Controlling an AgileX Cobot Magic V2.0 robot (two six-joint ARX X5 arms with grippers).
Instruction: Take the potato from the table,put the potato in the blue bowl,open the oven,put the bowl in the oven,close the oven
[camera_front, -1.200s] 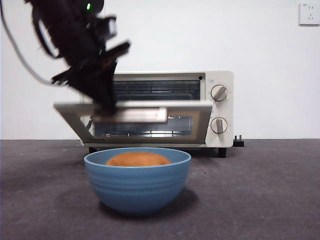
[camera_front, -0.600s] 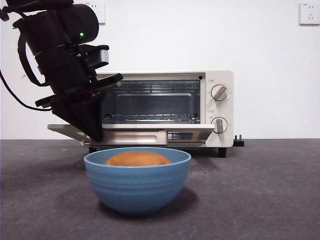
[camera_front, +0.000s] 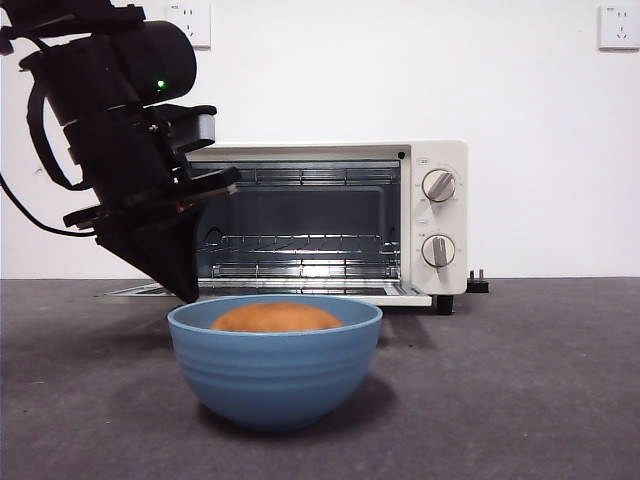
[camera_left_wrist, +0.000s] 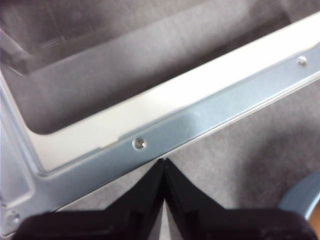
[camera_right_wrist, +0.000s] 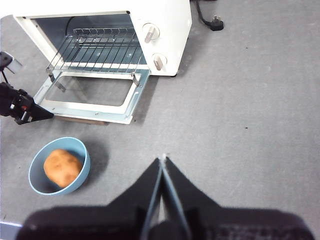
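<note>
The orange-brown potato (camera_front: 276, 318) (camera_right_wrist: 62, 167) lies inside the blue bowl (camera_front: 275, 380) (camera_right_wrist: 34, 184), which stands on the table in front of the oven (camera_front: 440, 215) (camera_right_wrist: 170, 20). The oven's door (camera_front: 400, 292) (camera_right_wrist: 90, 111) lies flat open, showing the wire rack (camera_front: 300, 245) (camera_right_wrist: 95, 50). My left gripper (camera_front: 185, 290) (camera_left_wrist: 163, 162) is shut on nothing, its tips just off the door's metal frame (camera_left_wrist: 200, 120) near the left corner. The bowl's rim (camera_left_wrist: 305, 200) shows beside it. My right gripper (camera_right_wrist: 163, 159) hangs high over the table, shut and empty.
The dark grey table (camera_front: 520, 380) stretches to the right of the bowl. A black plug and cord (camera_right_wrist: 216, 23) (camera_front: 478, 283) lie behind the oven's right side. A wall socket (camera_front: 618, 25) sits high on the white wall.
The oven door swung down from half open to flat. My left gripper went down and leftwards with it and now sits off the door's edge with nothing held.
</note>
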